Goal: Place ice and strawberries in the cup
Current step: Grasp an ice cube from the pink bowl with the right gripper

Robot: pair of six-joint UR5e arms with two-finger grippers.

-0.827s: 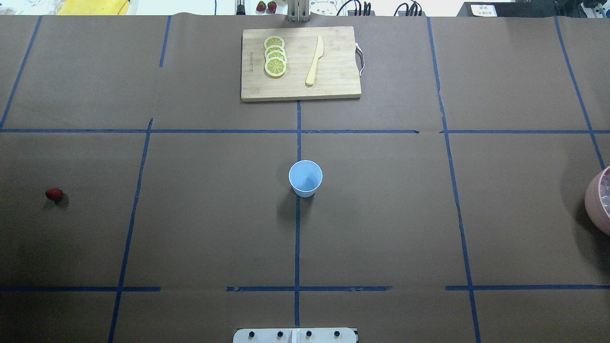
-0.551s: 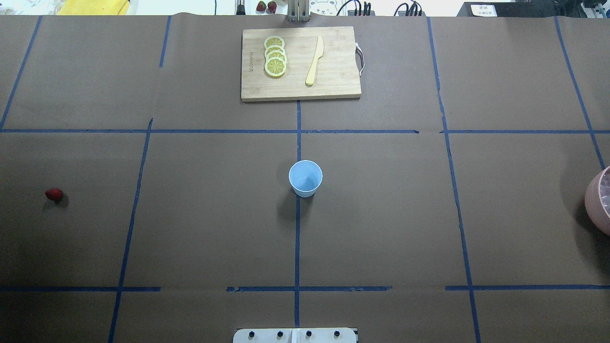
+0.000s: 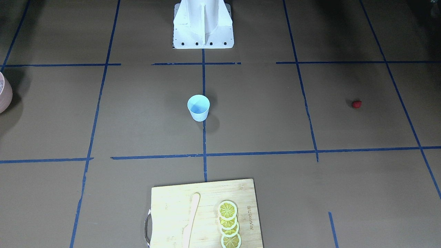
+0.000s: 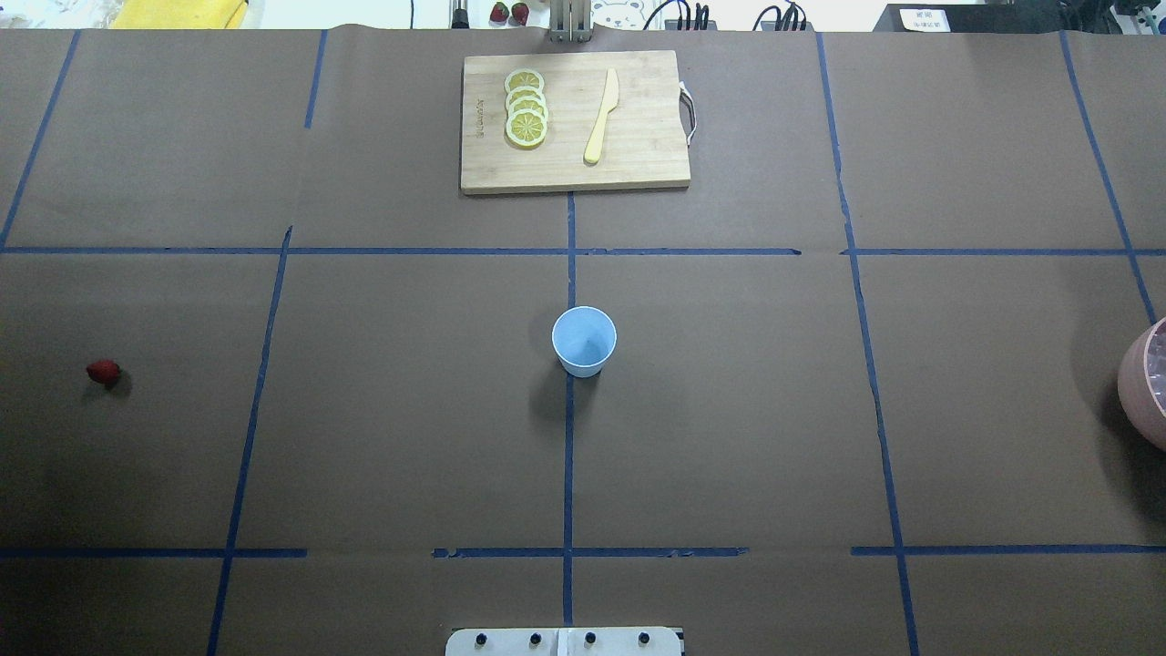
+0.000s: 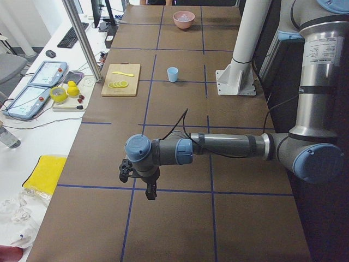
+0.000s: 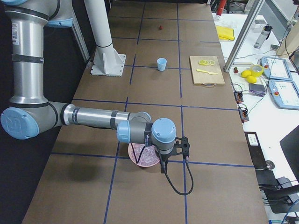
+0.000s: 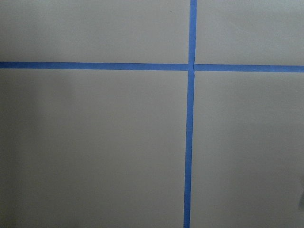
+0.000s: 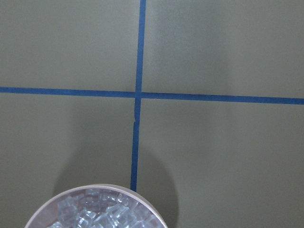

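The pale-blue cup (image 4: 584, 339) stands upright mid-table; it also shows in the front-facing view (image 3: 198, 107). One red strawberry (image 4: 103, 371) lies alone far to the table's left end. The ice (image 8: 95, 213) is a heap of clear cubes inside a pink bowl (image 4: 1139, 383) at the right end. My left gripper (image 5: 150, 190) hangs over bare table at the left end, seen only in the exterior left view; it is open. My right gripper (image 6: 162, 167) hangs over the pink bowl (image 6: 140, 161), seen only in the exterior right view; it is open.
A wooden cutting board (image 4: 638, 164) at the table's far side carries several lemon slices (image 4: 526, 107) and a yellow knife (image 4: 601, 117). The white robot base (image 3: 203, 24) stands at the near edge. Blue tape lines cross the brown table cover.
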